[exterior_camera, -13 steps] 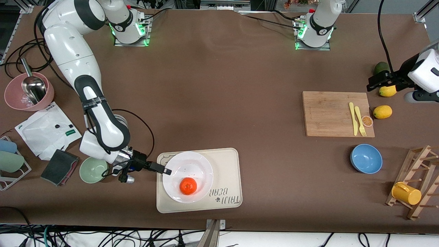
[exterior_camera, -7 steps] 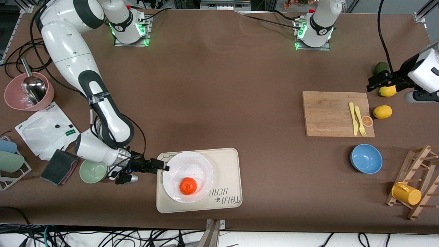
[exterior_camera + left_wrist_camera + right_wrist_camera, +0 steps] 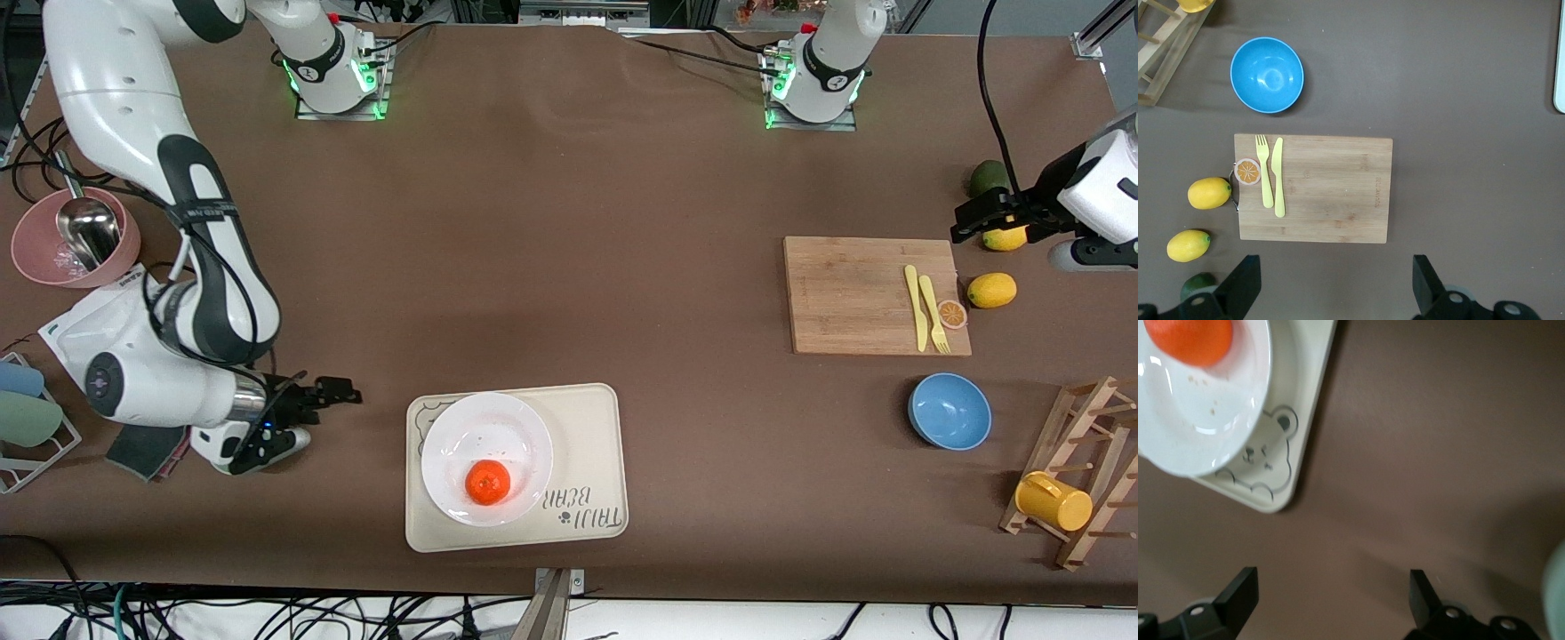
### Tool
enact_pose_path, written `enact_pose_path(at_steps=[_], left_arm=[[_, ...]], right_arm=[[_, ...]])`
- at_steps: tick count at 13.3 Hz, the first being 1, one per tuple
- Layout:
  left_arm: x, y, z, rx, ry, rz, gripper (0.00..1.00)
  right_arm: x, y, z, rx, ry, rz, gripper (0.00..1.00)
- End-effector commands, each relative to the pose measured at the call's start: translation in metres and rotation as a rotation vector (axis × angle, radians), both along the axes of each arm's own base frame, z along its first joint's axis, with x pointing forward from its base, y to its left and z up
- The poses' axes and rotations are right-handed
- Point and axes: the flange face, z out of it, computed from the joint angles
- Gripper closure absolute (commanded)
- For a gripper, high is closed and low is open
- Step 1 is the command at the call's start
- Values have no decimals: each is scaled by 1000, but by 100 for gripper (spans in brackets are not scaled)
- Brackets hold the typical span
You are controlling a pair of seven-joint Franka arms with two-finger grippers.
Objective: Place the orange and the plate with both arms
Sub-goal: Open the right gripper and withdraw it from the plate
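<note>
Sitting in the plate, toward its camera-side edge, the orange is untouched. Plate rests on the beige tray, w/ the bear face showing just past the plate rim in the right wrist view.

Right gripper hangs over bare table near the tray's end toward the right arm, fingers spread, holding nothing; nothing lies btwn it and the plate. By that arm: pink bowl w/ metal scoop, white packet.

Left gripper waits well apart at its own end, over a lemon, fingers spread wide, empty. Nearby: second lemon, board w/ yellow fork, knife, small orange slice; blue bowl, wooden rack, yellow cup.
</note>
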Motion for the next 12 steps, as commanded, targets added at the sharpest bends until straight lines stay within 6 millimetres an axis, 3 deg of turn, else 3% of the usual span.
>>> enact_pose_path(at_steps=[1,3,8,12], left_arm=[[6,-10,2,32,-13,-22,0],[7,-22,4,57,-31,-49,0],[7,-21,6,54,-34,-47,0],[6,-21,7,53,-35,-47,0]], right_arm=[[-17,-13,46,-131,85,-16,0],[-32,-9,73,-247,148,-55,0],[-64,-12,139,-338,256,-181,0],[-102,9,188,-385,208,-263,0]])
